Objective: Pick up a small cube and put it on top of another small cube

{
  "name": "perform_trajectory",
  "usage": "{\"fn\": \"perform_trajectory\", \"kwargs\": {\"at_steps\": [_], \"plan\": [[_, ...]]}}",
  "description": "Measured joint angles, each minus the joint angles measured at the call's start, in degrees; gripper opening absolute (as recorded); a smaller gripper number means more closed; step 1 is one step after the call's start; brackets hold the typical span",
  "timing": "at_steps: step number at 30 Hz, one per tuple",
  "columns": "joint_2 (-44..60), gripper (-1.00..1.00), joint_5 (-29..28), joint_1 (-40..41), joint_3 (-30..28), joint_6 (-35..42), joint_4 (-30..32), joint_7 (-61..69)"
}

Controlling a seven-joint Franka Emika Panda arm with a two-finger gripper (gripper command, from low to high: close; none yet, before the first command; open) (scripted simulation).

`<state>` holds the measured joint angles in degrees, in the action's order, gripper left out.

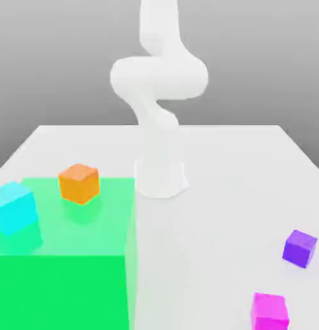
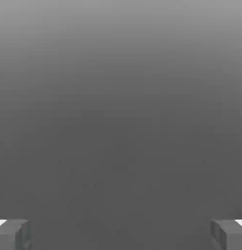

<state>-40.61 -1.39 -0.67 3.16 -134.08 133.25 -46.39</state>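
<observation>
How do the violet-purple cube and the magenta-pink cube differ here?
The violet-purple cube is darker and bluer; the magenta-pink cube is brighter and pinker. The violet-purple cube sits farther back and nearer the exterior view's right edge. Both are small, glossy, similar in size, resting apart on the white table.

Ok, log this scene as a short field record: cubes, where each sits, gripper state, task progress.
surface: white table
green block: large, translucent, at the exterior view's left
orange cube: on the green block
cyan cube: on the green block, apart from the orange one
violet-purple cube: on the table, at the exterior view's right
magenta-pink cube: on the table, nearer the camera, apart from the violet one
gripper: open, holding nothing
stacking: not yet done
</observation>
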Motion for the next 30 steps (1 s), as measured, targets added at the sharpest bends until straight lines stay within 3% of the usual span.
{"fn": "perform_trajectory", "kwargs": {"at_steps": [13,24,30], "plan": [[27.41,0.0,-8.49,-5.17,15.15,-11.97,7.65,-3.77],[49.55,0.0,-12.16,-15.19,22.74,-22.33,14.19,-4.46],[60.09,0.0,-20.77,-21.78,16.03,-29.5,12.77,-10.79]]}}
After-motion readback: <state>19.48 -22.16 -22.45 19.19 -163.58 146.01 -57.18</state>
